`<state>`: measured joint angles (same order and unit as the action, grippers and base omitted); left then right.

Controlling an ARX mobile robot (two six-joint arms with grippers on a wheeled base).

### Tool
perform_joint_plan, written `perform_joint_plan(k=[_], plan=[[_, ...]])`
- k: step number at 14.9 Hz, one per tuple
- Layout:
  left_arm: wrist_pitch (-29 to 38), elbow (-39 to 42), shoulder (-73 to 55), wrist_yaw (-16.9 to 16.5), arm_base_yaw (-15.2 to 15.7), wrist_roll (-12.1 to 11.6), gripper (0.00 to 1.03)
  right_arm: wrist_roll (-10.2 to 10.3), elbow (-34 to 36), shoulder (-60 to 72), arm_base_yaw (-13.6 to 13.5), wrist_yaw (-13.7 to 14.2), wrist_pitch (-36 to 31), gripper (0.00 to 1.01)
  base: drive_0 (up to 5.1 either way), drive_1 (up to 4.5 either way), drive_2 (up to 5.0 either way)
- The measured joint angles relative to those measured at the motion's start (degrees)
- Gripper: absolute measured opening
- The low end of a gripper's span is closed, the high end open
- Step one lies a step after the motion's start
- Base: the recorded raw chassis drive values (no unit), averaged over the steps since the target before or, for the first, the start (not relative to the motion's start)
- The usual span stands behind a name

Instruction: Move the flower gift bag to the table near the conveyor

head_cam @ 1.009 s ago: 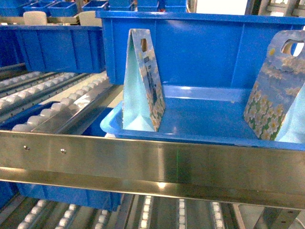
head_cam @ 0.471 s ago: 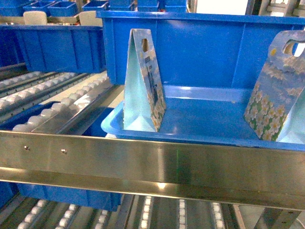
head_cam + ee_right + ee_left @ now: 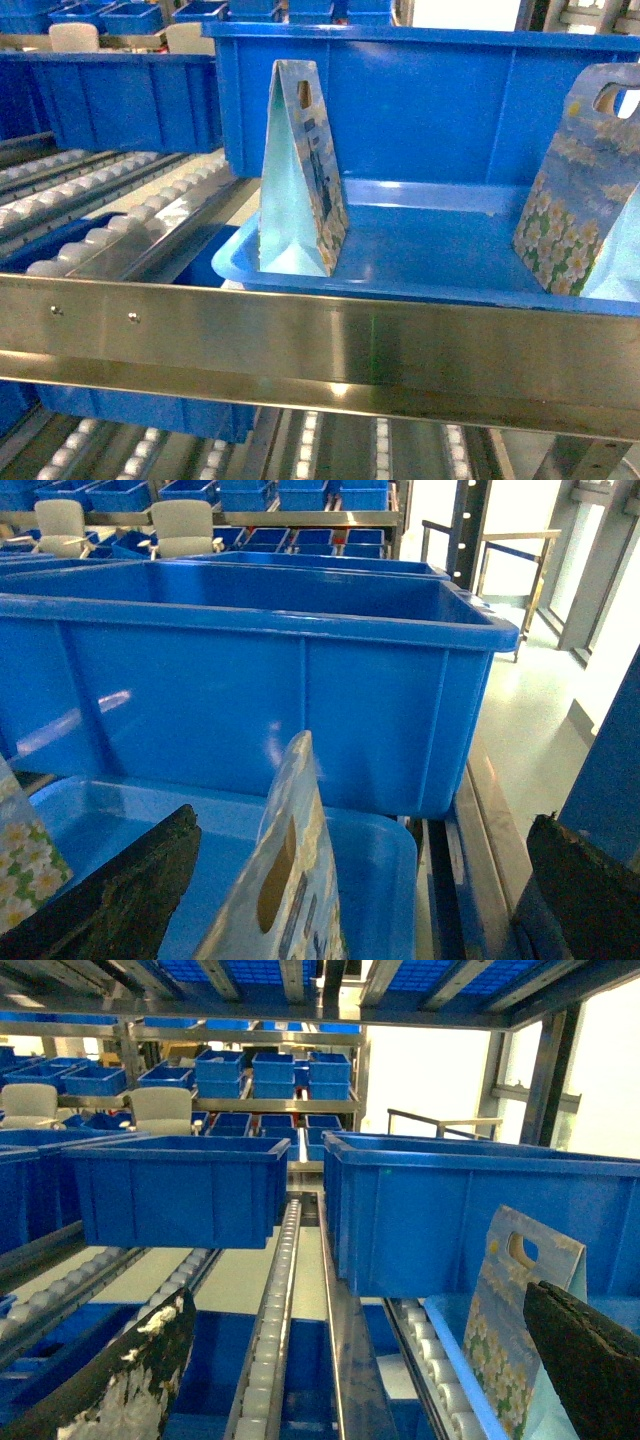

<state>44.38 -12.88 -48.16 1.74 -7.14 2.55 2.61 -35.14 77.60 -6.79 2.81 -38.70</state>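
Head view: two flower gift bags stand upright in a shallow blue tray (image 3: 420, 270) on the conveyor (image 3: 120, 215). The left flower gift bag (image 3: 300, 175) stands at the tray's near left corner, its pale blue gusset side facing the camera and its printed face turned right. The second gift bag (image 3: 585, 190) stands at the right edge of the view, printed face and handle cut-out visible, leaning slightly right. A deep blue bin (image 3: 400, 100) sits directly behind the tray. A steel front rail (image 3: 320, 345) crosses the near foreground, with white roller lanes to the left and below it.

Neither gripper appears in the head view.

Left wrist view: the left gripper (image 3: 360, 1360) is wide open and holds nothing. Its two dark, worn fingers (image 3: 130, 1380) frame the lower corners. A flowered bag (image 3: 515, 1320) stands just inside the right finger; contact cannot be determined.

Right wrist view: the right gripper (image 3: 350, 900) is likewise spread wide and empty. A gift bag (image 3: 285, 880), seen edge-on, stands between its fingers (image 3: 120, 890), with visible space on both sides. A further flowered corner shows at the far left edge.
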Motion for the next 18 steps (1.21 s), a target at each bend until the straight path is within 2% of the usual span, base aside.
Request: perform_joint_plan(k=[2, 6, 11, 14, 18], plan=[[-0.02, 0.0, 0.0, 0.0, 0.0, 0.0, 0.98, 1.44, -2.34, 3.56, 2.12, -2.43, 0.52, 0.98, 0.0, 0.0, 0.0], [0.0, 0.0, 0.0, 0.0, 0.0, 0.0, 0.98, 3.45, -3.89, 7.93, 3.85, -7.3, 3.76, 0.98, 0.0, 0.0, 0.0], [0.0, 0.0, 0.0, 0.0, 0.0, 0.0, 0.98, 3.8, -3.3, 7.72, 2.78, -8.48, 2.82, 0.98, 0.0, 0.0, 0.0], [0.02, 0.0, 0.0, 0.0, 0.0, 0.0, 0.98, 3.26, -2.01, 7.39, 2.23, -9.57, 2.21, 0.65, 0.0, 0.0, 0.0], [0.0, 0.0, 0.0, 0.0, 0.0, 0.0, 0.98, 2.21, -1.97, 7.41, 1.46, -10.03, 1.57, 0.16, 0.0, 0.0, 0.0]])
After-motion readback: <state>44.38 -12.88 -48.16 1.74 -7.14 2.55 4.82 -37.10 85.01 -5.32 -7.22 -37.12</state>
